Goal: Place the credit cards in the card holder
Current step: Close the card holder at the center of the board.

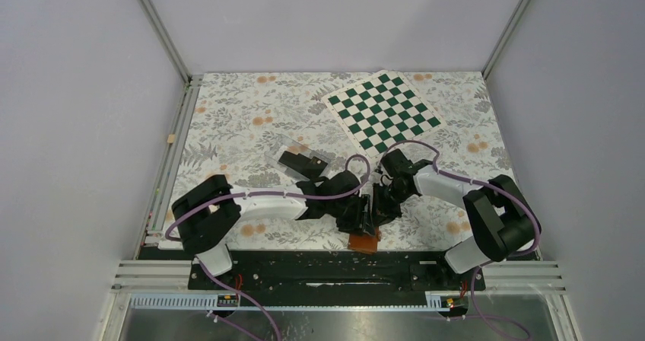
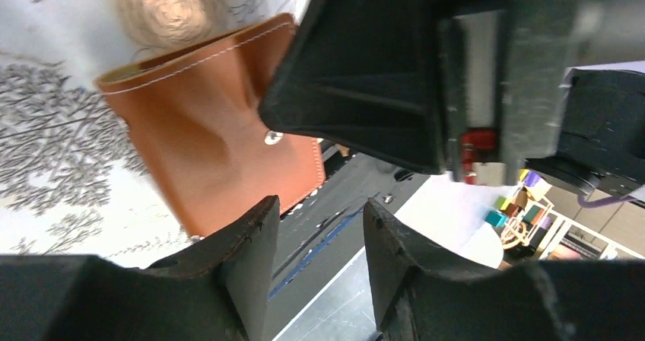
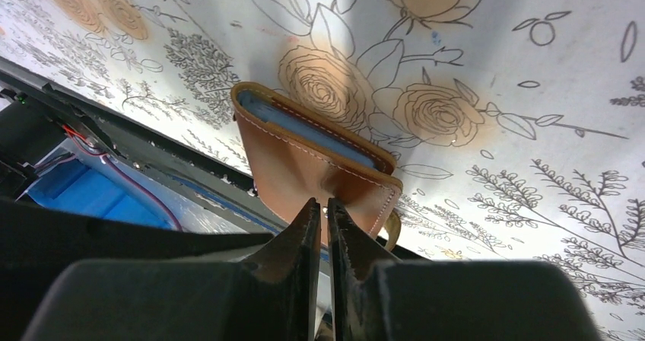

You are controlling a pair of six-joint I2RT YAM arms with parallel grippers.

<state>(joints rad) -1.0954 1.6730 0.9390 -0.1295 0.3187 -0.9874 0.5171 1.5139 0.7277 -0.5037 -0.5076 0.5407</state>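
The tan-brown card holder [image 1: 363, 241] lies closed at the table's near edge, partly over the black base rail. In the right wrist view the card holder [image 3: 304, 158] shows blue sleeves along its open edge. My right gripper [image 3: 325, 202] is shut to a thin slit, pinching its puckered leather cover. My left gripper [image 2: 321, 204] stands open beside the card holder [image 2: 198, 143], with nothing between its fingers. The right gripper's black body fills the top of that view. From above, the left gripper [image 1: 363, 213] and right gripper [image 1: 378, 208] meet over the holder. Dark credit cards [image 1: 300, 162] lie behind the left arm.
A clear plastic box [image 1: 283, 149] lies by the cards. A green-and-white chessboard [image 1: 384, 110] sits at the back right. The black base rail [image 1: 304, 269] runs just below the card holder, at the table's near edge.
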